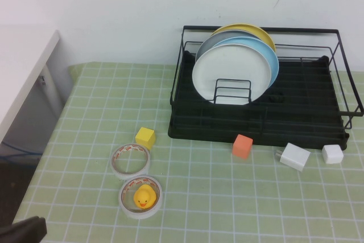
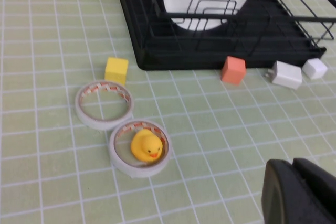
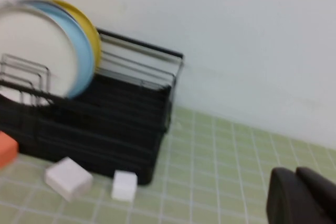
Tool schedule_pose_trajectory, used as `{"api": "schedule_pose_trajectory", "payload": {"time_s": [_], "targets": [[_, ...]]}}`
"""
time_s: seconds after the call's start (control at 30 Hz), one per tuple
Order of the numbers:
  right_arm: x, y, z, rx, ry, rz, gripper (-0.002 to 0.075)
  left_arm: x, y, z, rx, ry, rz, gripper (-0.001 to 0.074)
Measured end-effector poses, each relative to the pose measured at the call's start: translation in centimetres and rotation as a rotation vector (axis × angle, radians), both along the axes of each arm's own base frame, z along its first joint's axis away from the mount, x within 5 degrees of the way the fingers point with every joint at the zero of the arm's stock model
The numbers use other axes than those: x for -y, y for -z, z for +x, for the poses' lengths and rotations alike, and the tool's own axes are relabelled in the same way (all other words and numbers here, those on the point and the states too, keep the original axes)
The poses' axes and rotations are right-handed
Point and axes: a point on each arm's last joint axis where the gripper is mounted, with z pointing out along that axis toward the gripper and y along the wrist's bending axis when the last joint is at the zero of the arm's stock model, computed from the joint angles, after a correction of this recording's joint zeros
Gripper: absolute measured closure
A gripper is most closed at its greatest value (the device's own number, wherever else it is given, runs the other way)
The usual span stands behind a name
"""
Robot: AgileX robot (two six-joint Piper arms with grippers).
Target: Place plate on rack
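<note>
standing on edge in the rack, the plate is the front one of a row, with a light blue plate, a grey plate and a yellow plate behind it. the left gripper hangs high over the worktop near the duck; the right gripper hangs beside the rack's end. whether either one's jaws are parted, i cannot tell.

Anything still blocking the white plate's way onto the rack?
No. The white plate already stands upright in the rack, foremost, ahead of the blue plate. Left gripper hangs high, near the table's front-left; right gripper sits right of the rack. Both look shut, holding nothing.
</note>
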Motion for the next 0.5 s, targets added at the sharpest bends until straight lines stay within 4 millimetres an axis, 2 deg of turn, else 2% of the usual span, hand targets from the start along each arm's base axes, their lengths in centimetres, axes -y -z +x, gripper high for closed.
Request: {"api": "schedule_pose_trajectory", "payload": {"time_s": [0.33,0.43,0.5], "targets": [[1.0,5.7,-1.4,-0.073,0.199,0.023,0.0717,0.1,0.2,-0.1,-0.023,0.011,0.001,0.0736],[1.1,7.0,-1.3,-0.106,0.207,0.028,0.0717,0.1,0.2,-0.1,-0.024,0.012,0.002,0.0736],[1.1,7.1,-1.3,-0.101,0.201,0.030,0.0717,0.1,0.2,-0.2,-0.025,0.013,0.002,0.0736]]}}
